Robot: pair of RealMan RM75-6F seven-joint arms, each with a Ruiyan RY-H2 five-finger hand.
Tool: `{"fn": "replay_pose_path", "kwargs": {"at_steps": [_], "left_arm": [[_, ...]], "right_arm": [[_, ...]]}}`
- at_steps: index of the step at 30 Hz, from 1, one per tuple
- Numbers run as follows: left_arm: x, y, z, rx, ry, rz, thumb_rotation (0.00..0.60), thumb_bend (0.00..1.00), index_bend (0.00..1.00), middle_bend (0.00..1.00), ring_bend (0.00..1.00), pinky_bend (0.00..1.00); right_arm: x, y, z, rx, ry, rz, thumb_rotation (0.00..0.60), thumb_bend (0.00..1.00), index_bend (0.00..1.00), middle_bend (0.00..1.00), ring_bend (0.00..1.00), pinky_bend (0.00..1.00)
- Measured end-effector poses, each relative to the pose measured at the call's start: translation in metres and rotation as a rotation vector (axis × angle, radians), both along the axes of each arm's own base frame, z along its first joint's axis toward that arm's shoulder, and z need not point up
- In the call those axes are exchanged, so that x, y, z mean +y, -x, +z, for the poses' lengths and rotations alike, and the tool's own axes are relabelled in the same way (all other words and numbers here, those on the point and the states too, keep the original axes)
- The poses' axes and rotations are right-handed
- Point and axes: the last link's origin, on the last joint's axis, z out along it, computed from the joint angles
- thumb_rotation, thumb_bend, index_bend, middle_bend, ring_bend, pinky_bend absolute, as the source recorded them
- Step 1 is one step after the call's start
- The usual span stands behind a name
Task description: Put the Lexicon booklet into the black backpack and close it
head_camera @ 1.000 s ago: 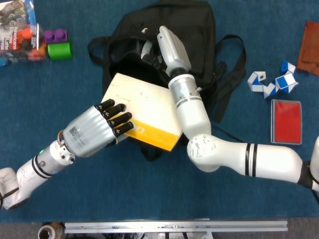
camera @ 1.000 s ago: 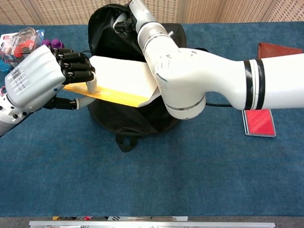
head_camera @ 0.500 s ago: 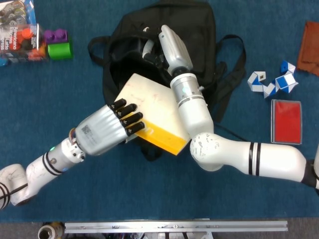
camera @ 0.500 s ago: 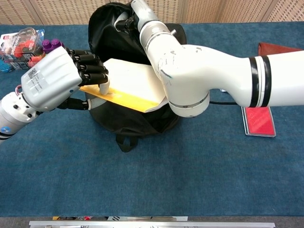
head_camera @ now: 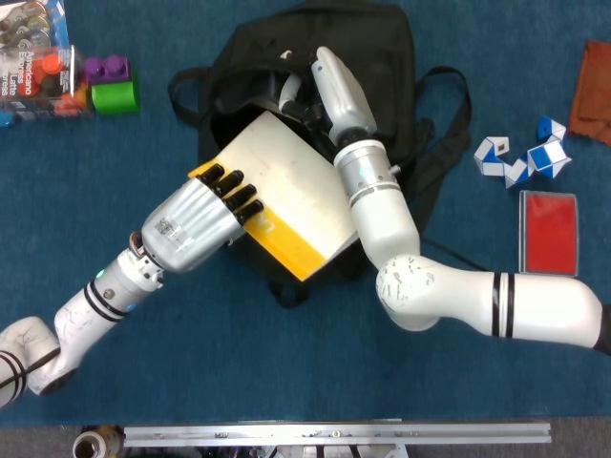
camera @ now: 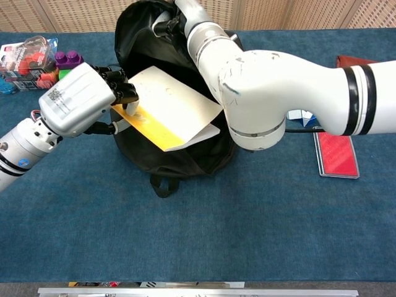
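Observation:
The Lexicon booklet (head_camera: 286,196), white with a yellow edge, is tilted over the mouth of the black backpack (head_camera: 382,57). My left hand (head_camera: 196,224) grips its yellow side, fingers on top; the chest view shows the same hand (camera: 80,105) holding the booklet (camera: 173,108) above the bag's (camera: 161,158) opening. My right hand (head_camera: 334,86) reaches into the top of the opening and grips the bag's rim (camera: 162,20); its fingers are partly hidden by fabric.
Purple and green blocks (head_camera: 113,84) and a toy package (head_camera: 33,62) lie at the far left. A blue-white twist puzzle (head_camera: 523,153), a red case (head_camera: 548,232) and a brown cloth (head_camera: 594,81) lie at the right. Backpack straps (head_camera: 439,143) spread rightward.
My left hand has turned the booklet clockwise and carried it down and toward the bag's opening. The right hand has stayed nearly still at the rim.

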Motion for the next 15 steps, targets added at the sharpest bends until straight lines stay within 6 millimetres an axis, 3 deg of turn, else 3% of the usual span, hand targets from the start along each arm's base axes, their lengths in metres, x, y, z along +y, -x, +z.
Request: {"fn": "replay_pose_path", "kwargs": {"at_steps": [15], "left_arm": [[-0.001,-0.022,-0.017,0.009,-0.049,0.182,0.6,0.33,0.65,0.59,0.47,0.6]], "right_arm": [[-0.001,-0.002,0.001,-0.043,0.012,-0.033,0.6,0.9,0.71,0.61,0.63,0.87]]}}
